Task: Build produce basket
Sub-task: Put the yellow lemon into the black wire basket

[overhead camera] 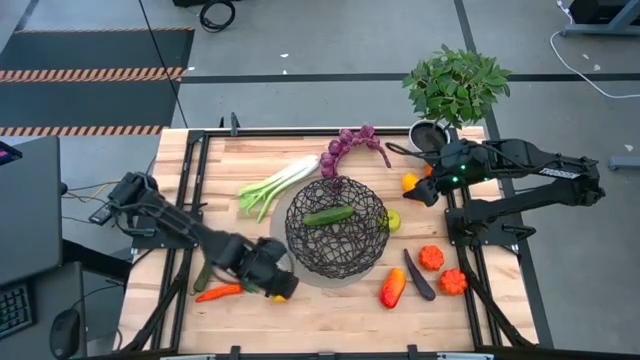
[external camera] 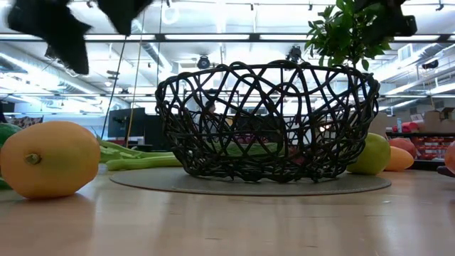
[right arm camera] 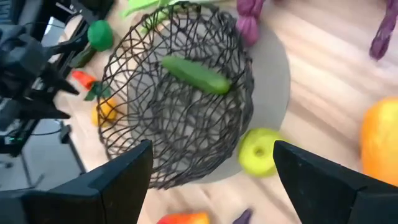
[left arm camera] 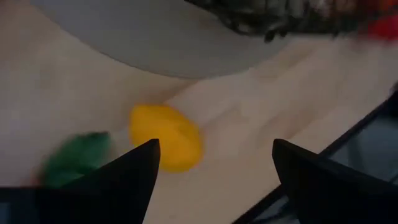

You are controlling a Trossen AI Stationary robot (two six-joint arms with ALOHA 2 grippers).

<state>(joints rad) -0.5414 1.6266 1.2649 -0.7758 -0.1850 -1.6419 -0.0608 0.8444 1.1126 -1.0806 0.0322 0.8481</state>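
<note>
The dark wire-mesh basket [overhead camera: 336,228] stands on its pale round base mid-table, with a cucumber [overhead camera: 328,215] lying inside it. My left gripper [overhead camera: 275,282] hovers open above a yellow lemon [left arm camera: 166,135] near the basket's near-left side. The low view shows the lemon [external camera: 48,159] resting on the table with the gripper [external camera: 89,28] well above it. A carrot [overhead camera: 220,292] and a green vegetable [overhead camera: 203,277] lie left of the lemon. My right gripper [overhead camera: 424,190] is open and empty at the basket's far right, beside an orange fruit [overhead camera: 410,182].
A leek [overhead camera: 275,185] and a string of purple onions [overhead camera: 350,145] lie behind the basket. A yellow-green fruit [overhead camera: 392,220] sits by its right side. An aubergine [overhead camera: 418,275] and red and orange peppers [overhead camera: 392,288] lie near right. A potted plant [overhead camera: 455,85] stands far right.
</note>
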